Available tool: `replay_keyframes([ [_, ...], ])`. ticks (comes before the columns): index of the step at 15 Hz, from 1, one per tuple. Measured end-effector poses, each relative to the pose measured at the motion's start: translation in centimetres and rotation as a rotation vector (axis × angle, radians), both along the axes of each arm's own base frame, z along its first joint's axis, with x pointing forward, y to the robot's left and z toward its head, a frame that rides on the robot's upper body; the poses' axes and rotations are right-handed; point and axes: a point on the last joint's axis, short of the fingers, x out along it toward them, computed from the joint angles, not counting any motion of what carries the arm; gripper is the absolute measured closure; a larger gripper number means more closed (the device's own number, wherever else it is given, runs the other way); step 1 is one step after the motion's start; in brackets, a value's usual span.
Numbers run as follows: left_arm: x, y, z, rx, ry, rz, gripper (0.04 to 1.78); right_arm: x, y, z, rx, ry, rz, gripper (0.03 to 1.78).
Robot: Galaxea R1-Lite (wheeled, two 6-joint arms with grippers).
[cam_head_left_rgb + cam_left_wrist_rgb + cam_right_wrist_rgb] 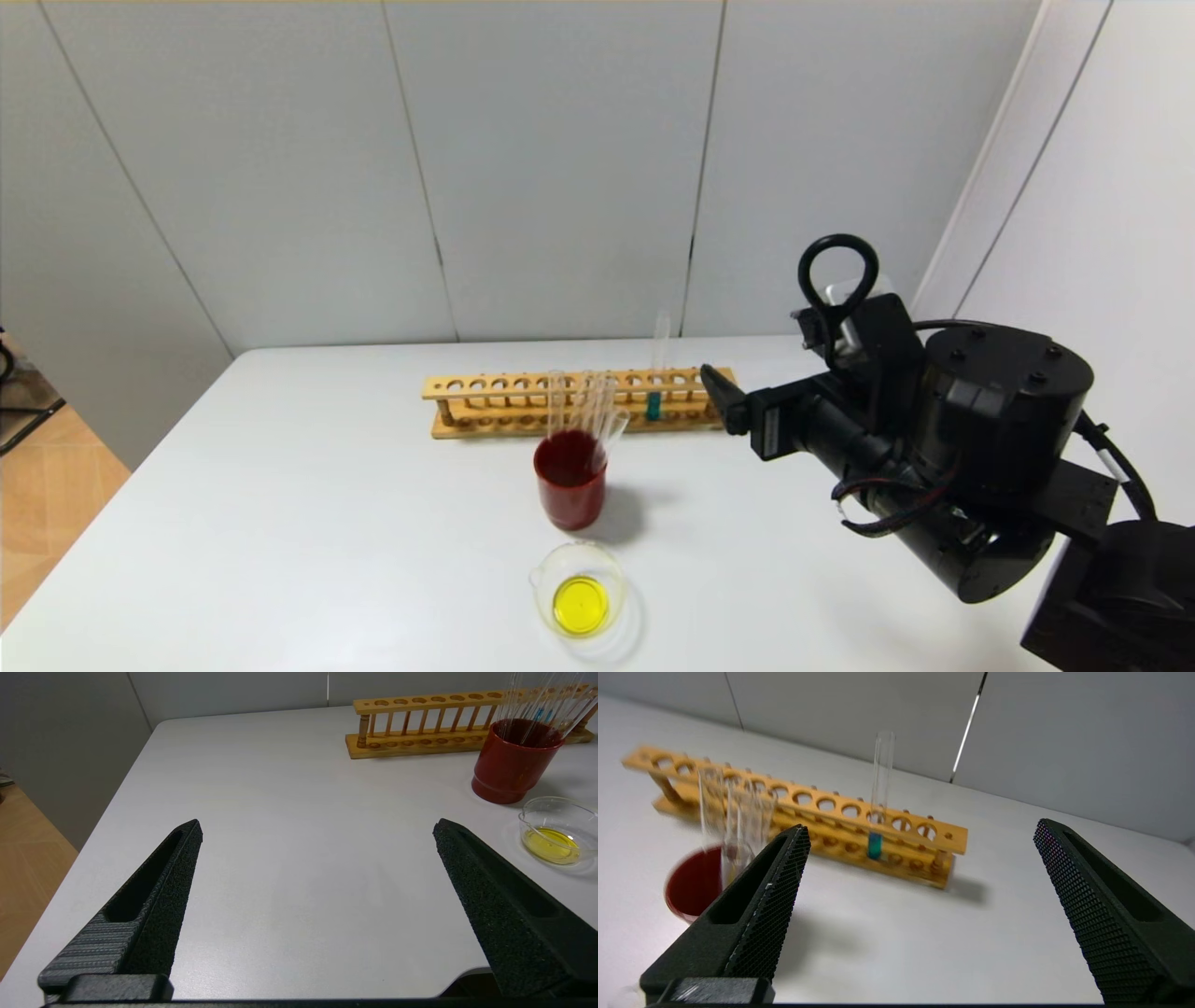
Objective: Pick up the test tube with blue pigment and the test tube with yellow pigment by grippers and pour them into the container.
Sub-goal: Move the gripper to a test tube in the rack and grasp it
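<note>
The test tube with blue pigment (655, 403) stands upright in the wooden rack (485, 403), near its right end; it also shows in the right wrist view (875, 844). My right gripper (721, 392) is open and empty, just right of the rack's end and apart from the tube; in its own view (922, 833) the jaws stand wide. The container (579, 588), a low clear beaker, holds yellow liquid near the table's front. No tube holding yellow liquid shows. My left gripper (317, 830) is open and empty over bare table, left of the beaker (556, 830).
A dark-red cup (570, 478) with several colourless tubes leaning in it stands between the rack and the beaker. It also shows in the left wrist view (511, 763) and the right wrist view (693, 889). A grey wall runs behind the white table (327, 523).
</note>
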Motion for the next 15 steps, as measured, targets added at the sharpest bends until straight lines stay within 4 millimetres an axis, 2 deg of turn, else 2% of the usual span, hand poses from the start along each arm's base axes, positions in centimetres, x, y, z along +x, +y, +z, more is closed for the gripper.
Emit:
replay_keyframes([
  [4,0.0,0.0,0.0,-0.001,0.000,0.000,0.07,1.4,1.0,-1.7,0.077,-0.006,-0.012,0.07],
  [9,0.0,0.0,0.0,0.000,0.000,0.000,0.07,5.4,2.6,-5.1,0.109,-0.021,-0.049,0.07],
  [11,0.0,0.0,0.0,0.000,0.000,0.000,0.07,6.5,2.9,-6.5,0.100,0.001,-0.062,0.07],
  [15,0.0,0.0,0.0,-0.001,0.000,0.000,0.07,8.8,2.6,-7.7,0.102,0.001,-0.103,0.07],
])
